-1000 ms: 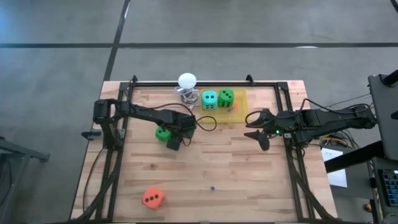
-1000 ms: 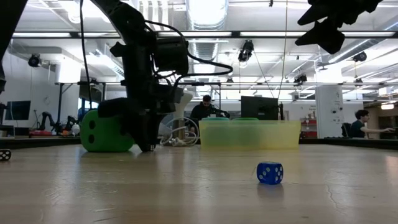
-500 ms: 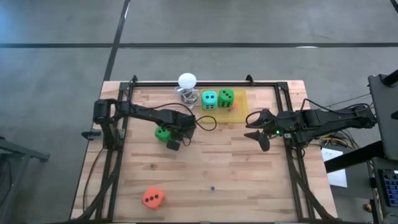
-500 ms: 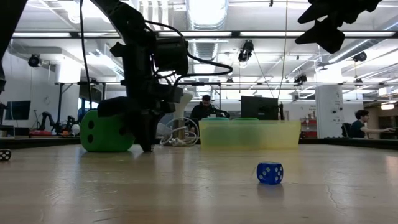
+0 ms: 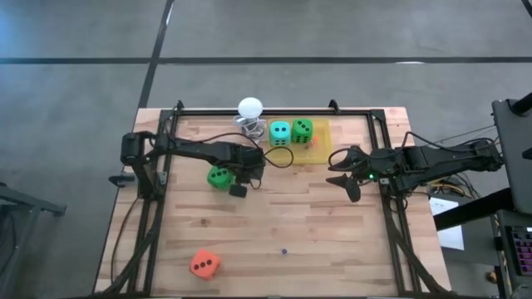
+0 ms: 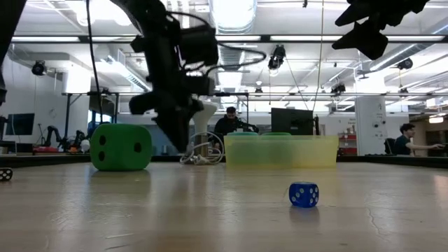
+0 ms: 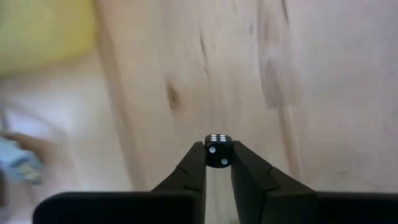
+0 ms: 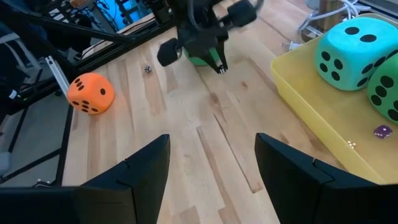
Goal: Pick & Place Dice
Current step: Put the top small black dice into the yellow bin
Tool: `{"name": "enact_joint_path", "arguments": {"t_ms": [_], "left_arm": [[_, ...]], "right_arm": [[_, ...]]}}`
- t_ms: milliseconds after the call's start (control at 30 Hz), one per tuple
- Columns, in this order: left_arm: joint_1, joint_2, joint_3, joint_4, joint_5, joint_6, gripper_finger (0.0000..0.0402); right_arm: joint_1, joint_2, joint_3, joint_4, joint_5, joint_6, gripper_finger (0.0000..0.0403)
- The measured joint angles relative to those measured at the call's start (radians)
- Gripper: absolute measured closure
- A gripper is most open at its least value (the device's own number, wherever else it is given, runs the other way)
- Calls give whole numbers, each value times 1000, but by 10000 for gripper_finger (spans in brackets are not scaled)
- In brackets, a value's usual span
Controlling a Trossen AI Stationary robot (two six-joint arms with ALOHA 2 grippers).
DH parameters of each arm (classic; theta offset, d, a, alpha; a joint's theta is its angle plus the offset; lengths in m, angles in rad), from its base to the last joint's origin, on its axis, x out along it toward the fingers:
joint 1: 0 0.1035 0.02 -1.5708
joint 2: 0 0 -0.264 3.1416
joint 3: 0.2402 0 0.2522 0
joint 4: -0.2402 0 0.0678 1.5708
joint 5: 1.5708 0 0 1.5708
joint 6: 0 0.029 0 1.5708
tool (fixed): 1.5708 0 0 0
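Small black die [image 7: 218,151]: clamped between left gripper [image 7: 218,163] fingers above the table [image 5: 316,224]; right gripper [image 8: 211,165] fingers spread, idle.

The left arm reaches across the table's middle, its left gripper [image 7: 217,163] raised off the surface with fingers pinched on a small black die [image 7: 218,150]. The right arm waits at the right side, its right gripper [image 8: 211,165] spread wide.

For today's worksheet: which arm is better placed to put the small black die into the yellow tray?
Left: its gripper pinches the small black die. The right gripper is open and empty, near the yellow tray.
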Motion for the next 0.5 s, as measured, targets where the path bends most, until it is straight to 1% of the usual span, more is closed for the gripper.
{"name": "enact_joint_path", "arguments": {"t_ms": [100, 233, 433, 500], "left_arm": [[3, -39, 20, 15, 1, -11, 356], [17, -84, 39, 124, 6, -27, 357], [72, -77, 82, 250, 19, -80, 357], [96, -71, 88, 261, 37, -106, 357]], "right_arm": [[0, 0, 0, 0, 0, 0, 175], [0, 0, 0, 0, 0, -4, 175], [0, 0, 0, 7, 0, -4, 175], [0, 0, 0, 11, 0, -4, 175]]}}
